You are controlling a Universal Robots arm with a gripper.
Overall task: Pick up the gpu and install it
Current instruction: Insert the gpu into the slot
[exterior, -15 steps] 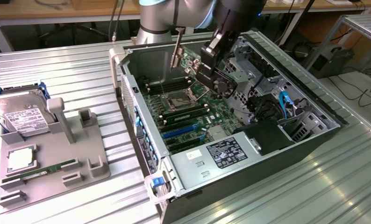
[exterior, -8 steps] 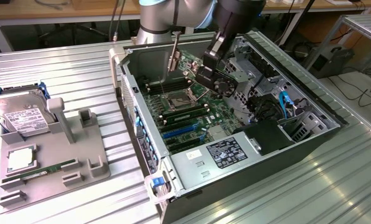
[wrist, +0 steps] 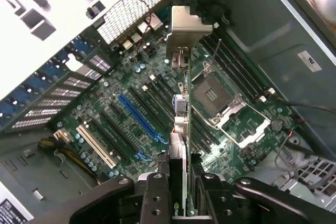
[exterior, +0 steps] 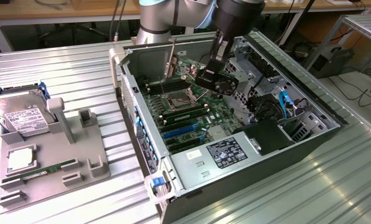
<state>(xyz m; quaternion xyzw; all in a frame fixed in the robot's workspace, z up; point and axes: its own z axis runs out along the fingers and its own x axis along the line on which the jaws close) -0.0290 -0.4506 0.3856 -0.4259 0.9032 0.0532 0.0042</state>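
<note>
My gripper [wrist: 181,190] is shut on the gpu [wrist: 179,145], a thin card seen edge-on in the wrist view, with its silvery end bracket [wrist: 185,30] at the far end. The card hangs above the motherboard inside the open computer case [exterior: 131,100], apart from the board. It hovers over the black slots between the blue slot [wrist: 139,116] and the open processor socket [wrist: 220,103]. In the exterior view the gripper [exterior: 201,74] is low inside the case, and the gpu [exterior: 170,63] shows as a card with a small black fan under it.
A power supply [exterior: 217,156] sits at the case's near end, with drive bays and cables [exterior: 285,105] on the exterior view's right. On the exterior view's left, a grey tray [exterior: 89,165] holds a hard drive [exterior: 23,116], a processor [exterior: 20,158] and a memory stick [exterior: 42,171].
</note>
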